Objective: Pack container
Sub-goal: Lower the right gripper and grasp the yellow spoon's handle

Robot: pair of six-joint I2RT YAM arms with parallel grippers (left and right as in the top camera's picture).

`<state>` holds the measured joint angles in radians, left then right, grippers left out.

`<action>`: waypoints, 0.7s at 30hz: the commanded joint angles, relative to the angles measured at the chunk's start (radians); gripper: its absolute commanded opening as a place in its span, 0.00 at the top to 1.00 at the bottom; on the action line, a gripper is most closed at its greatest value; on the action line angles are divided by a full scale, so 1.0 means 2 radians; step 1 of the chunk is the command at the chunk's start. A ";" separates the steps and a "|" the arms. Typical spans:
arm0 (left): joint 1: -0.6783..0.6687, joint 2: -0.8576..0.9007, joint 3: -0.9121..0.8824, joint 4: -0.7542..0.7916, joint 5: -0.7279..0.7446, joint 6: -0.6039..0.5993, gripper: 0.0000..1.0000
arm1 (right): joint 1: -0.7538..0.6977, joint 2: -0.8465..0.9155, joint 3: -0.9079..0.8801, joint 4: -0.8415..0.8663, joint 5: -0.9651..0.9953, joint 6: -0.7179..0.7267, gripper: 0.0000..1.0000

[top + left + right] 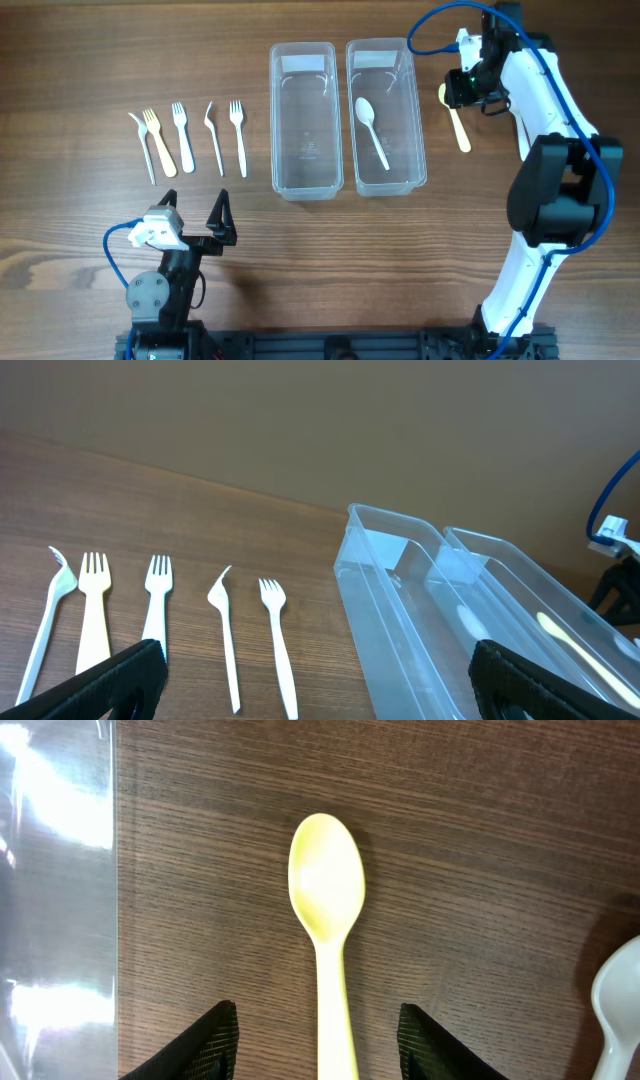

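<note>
Spoon lies lengthwise between our right jaws, bowl ahead of them; we see them parted, gripping nothing yet.

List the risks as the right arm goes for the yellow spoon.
1. The right gripper straddles the thin handle of the yellow spoon, which lies flat on the table; the jaws may slide off it as they close.
2. The spoon lies close beside the clear container; a swing inward could bump its wall.
</note>
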<state>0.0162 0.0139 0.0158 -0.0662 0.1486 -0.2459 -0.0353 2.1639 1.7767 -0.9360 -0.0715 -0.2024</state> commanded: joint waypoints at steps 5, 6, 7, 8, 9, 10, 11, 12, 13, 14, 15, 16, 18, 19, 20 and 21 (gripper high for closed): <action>0.004 -0.004 -0.004 0.002 0.008 -0.004 0.00 | 0.001 0.047 -0.002 -0.005 -0.007 0.005 0.48; 0.004 -0.004 -0.004 0.002 0.008 -0.004 0.00 | 0.001 0.051 -0.002 -0.005 -0.006 0.005 0.48; 0.004 -0.004 -0.004 0.002 0.008 -0.004 0.00 | 0.001 0.053 -0.002 -0.004 -0.006 0.002 0.48; 0.004 -0.004 -0.004 0.002 0.008 -0.004 0.00 | 0.001 0.055 -0.002 -0.003 -0.006 -0.001 0.48; 0.004 -0.004 -0.004 0.002 0.008 -0.004 0.00 | 0.001 0.056 -0.002 -0.003 -0.006 -0.003 0.48; 0.004 -0.004 -0.004 0.002 0.008 -0.004 0.00 | 0.001 0.059 -0.002 -0.003 -0.006 -0.003 0.48; 0.004 -0.004 -0.004 0.002 0.008 -0.004 0.00 | 0.001 0.061 -0.002 -0.004 -0.006 -0.002 0.48; 0.004 -0.004 -0.004 0.002 0.008 -0.004 0.00 | 0.001 0.065 -0.002 -0.003 -0.006 -0.002 0.48; 0.004 -0.004 -0.004 0.002 0.008 -0.004 0.00 | 0.001 0.066 -0.002 -0.003 -0.006 -0.003 0.48; 0.004 -0.004 -0.004 0.002 0.008 -0.004 0.00 | 0.001 0.068 -0.002 -0.003 -0.006 -0.003 0.48; 0.004 -0.004 -0.004 0.002 0.008 -0.004 0.00 | 0.001 0.068 -0.002 -0.002 -0.005 -0.003 0.48; 0.004 -0.004 -0.004 0.002 0.008 -0.004 0.00 | 0.001 0.068 -0.002 0.001 -0.002 -0.003 0.50; 0.004 -0.004 -0.004 0.002 0.008 -0.004 0.00 | 0.001 0.068 -0.002 0.001 -0.002 -0.004 0.52; 0.004 -0.004 -0.004 0.002 0.008 -0.004 0.00 | 0.001 0.068 -0.002 0.000 0.000 -0.004 0.52; 0.004 -0.004 -0.004 0.002 0.008 -0.004 0.00 | 0.001 0.068 -0.002 0.001 0.000 -0.004 0.52; 0.004 -0.004 -0.004 0.002 0.008 -0.004 0.00 | 0.001 0.068 -0.002 0.002 0.000 -0.004 0.52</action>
<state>0.0162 0.0139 0.0158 -0.0662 0.1486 -0.2459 -0.0353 2.2742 1.7760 -0.9360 -0.0708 -0.2062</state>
